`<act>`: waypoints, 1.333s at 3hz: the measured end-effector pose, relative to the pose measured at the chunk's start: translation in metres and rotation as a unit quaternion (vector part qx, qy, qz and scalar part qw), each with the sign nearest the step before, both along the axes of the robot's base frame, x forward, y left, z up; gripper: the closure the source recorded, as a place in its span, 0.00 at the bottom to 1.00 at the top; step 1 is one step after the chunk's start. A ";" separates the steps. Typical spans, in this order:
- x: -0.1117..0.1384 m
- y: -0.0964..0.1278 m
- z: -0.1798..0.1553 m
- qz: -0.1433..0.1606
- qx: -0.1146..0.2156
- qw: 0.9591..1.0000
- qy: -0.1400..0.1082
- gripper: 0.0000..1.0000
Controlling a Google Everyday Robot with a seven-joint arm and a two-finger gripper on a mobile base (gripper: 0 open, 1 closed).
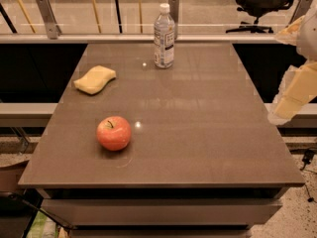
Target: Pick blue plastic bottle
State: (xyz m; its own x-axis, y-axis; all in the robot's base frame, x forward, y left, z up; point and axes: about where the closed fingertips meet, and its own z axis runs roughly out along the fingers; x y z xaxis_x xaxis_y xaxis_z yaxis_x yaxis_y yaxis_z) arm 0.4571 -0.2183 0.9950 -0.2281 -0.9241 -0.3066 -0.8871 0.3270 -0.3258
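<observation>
The blue plastic bottle [164,36] stands upright at the far middle of the brown table [203,128]. It is clear and bluish, with a white cap and a white label with dark print. My gripper [286,108] is a pale shape at the right edge of the camera view, hanging beyond the table's right side and far from the bottle. It holds nothing that I can see.
A red apple [114,133] sits at the front left of the table. A yellow sponge [95,79] lies at the left, further back. A glass railing [49,14] runs behind the table, with a black office chair [262,1] beyond it.
</observation>
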 end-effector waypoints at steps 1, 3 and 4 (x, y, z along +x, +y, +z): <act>0.019 -0.003 0.002 -0.030 0.061 0.997 -0.031 0.00; 0.062 0.011 0.010 -0.092 0.173 0.976 -0.099 0.00; 0.086 0.028 0.013 -0.113 0.199 0.966 -0.123 0.00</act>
